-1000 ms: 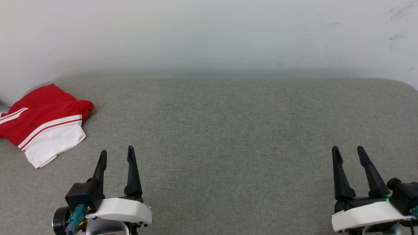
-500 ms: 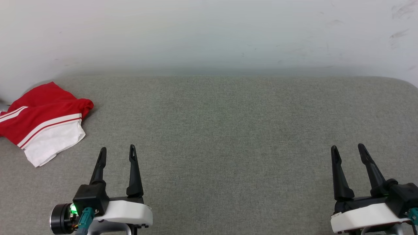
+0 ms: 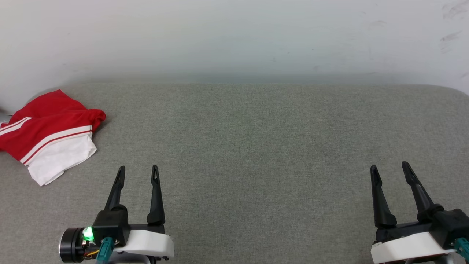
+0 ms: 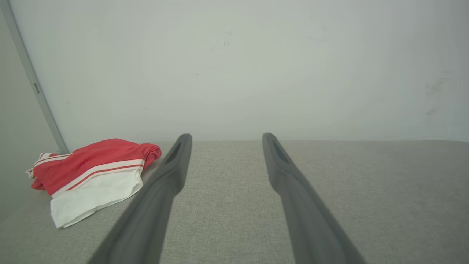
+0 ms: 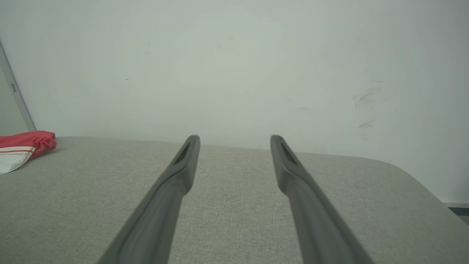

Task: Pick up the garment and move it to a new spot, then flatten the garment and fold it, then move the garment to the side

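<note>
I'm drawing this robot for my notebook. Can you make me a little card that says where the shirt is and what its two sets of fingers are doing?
shirt: red and white, crumpled, not folded
place: far left of the grey fabric surface, by the wall
left gripper: fingers open, empty, near the shirt but apart
right gripper: open, empty, far from the shirt

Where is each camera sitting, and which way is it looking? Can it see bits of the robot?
Head view: up on the head, looking forward and down at the grey fabric surface and white wall; the left gripper and right gripper show at the bottom, jaws open.
Left wrist view: on the left wrist, looking along its own two fingers toward the wall.
Right wrist view: on the right wrist, looking along its own two fingers toward the wall.
Shared: all three see the red-and-white garment at the left.
</note>
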Robot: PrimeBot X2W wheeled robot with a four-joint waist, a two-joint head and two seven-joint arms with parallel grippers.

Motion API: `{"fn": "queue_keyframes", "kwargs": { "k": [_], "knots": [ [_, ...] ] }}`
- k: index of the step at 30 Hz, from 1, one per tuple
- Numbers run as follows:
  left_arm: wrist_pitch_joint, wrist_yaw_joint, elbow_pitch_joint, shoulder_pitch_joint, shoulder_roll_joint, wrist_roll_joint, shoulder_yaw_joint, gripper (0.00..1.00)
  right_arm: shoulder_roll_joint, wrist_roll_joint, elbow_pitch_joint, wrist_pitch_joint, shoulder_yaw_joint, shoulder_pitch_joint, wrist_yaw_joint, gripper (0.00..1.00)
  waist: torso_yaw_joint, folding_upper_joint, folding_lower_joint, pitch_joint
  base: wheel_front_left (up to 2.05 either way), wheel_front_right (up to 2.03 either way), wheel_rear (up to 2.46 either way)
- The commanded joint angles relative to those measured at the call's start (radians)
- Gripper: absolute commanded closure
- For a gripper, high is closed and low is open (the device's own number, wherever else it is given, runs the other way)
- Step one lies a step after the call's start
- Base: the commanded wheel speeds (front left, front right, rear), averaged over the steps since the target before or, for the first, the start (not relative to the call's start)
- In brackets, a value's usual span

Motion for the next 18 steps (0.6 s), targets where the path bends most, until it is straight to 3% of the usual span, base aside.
{"fn": "queue_keyframes", "kwargs": {
  "k": [1,18],
  "knots": [
    [-0.008,-0.007,0.003,0.001,-0.001,0.019,0.005,0.00,0.002,-0.017,-0.006,-0.008,0.000,0.006,-0.001,0.00,0.001,0.0000,0.0000,0.001,0.00,0.00,0.00],
    [-0.007,-0.042,0.042,-0.008,-0.016,-0.006,0.044,0.00,0.002,0.079,0.031,-0.008,-0.019,0.001,-0.001,0.00,0.001,0.0000,0.0000,0.002,0.00,0.00,0.00]
  ]
}}
